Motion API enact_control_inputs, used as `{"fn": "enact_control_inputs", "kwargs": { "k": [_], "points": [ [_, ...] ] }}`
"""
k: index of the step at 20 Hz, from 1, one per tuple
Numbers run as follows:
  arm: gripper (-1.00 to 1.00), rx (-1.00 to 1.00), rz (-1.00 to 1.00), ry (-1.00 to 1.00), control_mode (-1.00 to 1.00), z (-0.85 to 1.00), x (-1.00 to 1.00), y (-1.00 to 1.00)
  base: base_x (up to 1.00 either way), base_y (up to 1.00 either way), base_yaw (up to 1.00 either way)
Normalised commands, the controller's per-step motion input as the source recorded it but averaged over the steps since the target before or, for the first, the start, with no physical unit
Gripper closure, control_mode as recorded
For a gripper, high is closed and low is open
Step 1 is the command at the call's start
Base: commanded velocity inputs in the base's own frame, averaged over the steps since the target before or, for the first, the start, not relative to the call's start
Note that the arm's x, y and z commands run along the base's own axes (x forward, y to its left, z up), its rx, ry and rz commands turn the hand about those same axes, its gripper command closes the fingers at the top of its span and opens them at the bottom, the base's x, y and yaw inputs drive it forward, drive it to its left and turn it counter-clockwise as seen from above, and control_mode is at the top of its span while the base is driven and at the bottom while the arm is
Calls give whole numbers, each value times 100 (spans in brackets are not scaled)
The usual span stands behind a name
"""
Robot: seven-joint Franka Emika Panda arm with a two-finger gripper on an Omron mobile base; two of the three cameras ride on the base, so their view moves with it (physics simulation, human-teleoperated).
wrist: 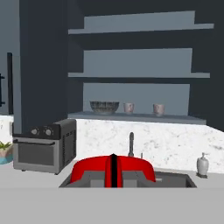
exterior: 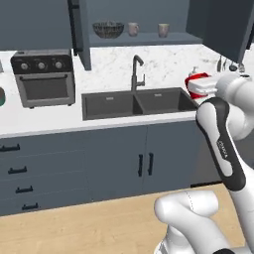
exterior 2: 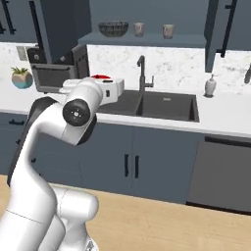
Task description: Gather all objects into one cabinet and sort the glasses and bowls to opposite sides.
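Observation:
My gripper (wrist: pixel 113 176) is shut and empty above the counter in front of the sink. From the left base view my red fingers sit against the white hand near the sink's right end. In the right base view only a sliver of my red fingers (exterior 2: pixel 100 77) peeks over the hand. High on the wall, the open cabinet (exterior: pixel 149 39) holds the dark striped bowl (exterior: pixel 108 29) at its left. Two beige mugs (exterior: pixel 133 29) (exterior: pixel 163 30) stand to the bowl's right. The hand view faces this shelf (wrist: pixel 179 118), bowl (wrist: pixel 104 106) and mugs (wrist: pixel 128 107) (wrist: pixel 158 109).
A double sink (exterior: pixel 136 103) with a tall faucet (exterior: pixel 137 69) lies below the cabinet. A toaster oven (exterior: pixel 43 77) stands on the counter to the left. A soap dispenser (exterior 2: pixel 210 86) is right of the sink. Open cabinet doors (exterior: pixel 225 25) (exterior 2: pixel 59 27) flank the shelf.

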Motion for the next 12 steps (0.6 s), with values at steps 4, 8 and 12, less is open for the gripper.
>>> {"fn": "enact_control_inputs", "kwargs": {
  "k": [4,8,12],
  "points": [
    [100,0,0,0,100,0,0,0,50,0,0],
    [100,0,0,0,100,0,0,0,86,-3,-1],
    [100,0,0,0,100,0,0,0,98,-10,-8]
  ]
}}
